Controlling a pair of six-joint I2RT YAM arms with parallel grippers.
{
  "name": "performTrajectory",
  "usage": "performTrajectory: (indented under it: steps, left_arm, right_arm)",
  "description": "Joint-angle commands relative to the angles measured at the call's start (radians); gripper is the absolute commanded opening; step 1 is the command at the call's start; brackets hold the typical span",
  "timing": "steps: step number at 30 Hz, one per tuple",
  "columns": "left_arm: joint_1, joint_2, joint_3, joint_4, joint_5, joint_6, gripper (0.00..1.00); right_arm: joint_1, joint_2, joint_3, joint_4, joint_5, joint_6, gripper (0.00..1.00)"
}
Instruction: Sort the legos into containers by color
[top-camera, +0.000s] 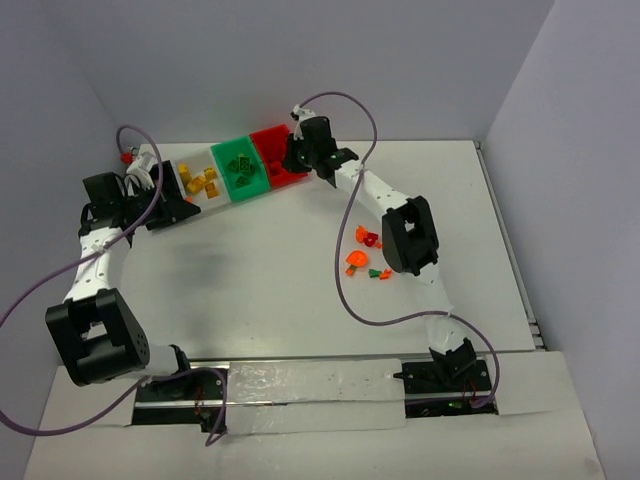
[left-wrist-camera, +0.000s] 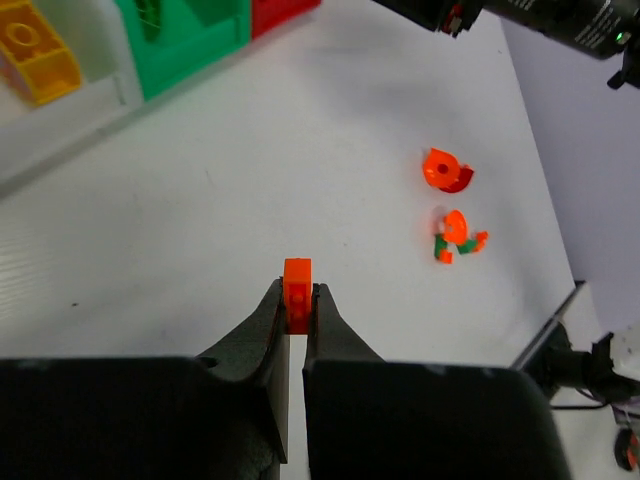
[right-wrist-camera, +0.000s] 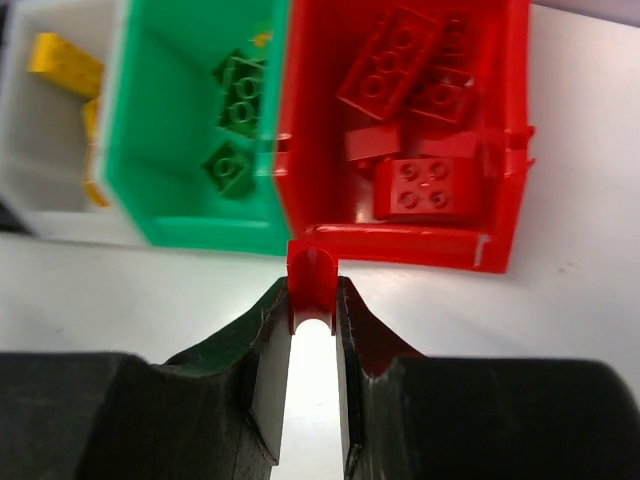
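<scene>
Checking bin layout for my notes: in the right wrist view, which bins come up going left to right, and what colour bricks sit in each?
white bin with yellow bricks → green bin with green bricks → red bin with red bricks

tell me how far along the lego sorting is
Done: red bricks sit in the red bin, green bricks in the green bin, yellow bricks in the white bin. In hand: the left claw grips an orange piece, the right claw a red arch piece by the red bin. Remaining: a cluster of orange, red and green pieces on the table.
</scene>
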Motion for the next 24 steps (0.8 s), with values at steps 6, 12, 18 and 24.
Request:
performTrajectory:
  steps: [6, 12, 18, 24]
  left_arm:
    - [0.052, -0.027, 0.068, 0.031, -0.212, 0.029, 0.0]
    - [0.068, -0.014, 0.088, 0.04, -0.235, 0.025, 0.0]
    - [0.071, 0.001, 0.102, 0.056, -0.266, 0.031, 0.0]
    - [0.071, 0.141, 0.22, 0.017, -0.354, 0.135, 0.0]
  right_arm:
    - [0.009, 0.124, 0.11, 0.264, 0.13, -0.059, 0.1]
    - [0.011, 0.171, 0.148, 0.386, 0.151, -0.057, 0.33]
    - [0.012, 0.189, 0.165, 0.428, 0.157, -0.056, 0.79]
    - [0.012, 0.153, 0.138, 0.395, 0.077, -0.028, 0.84]
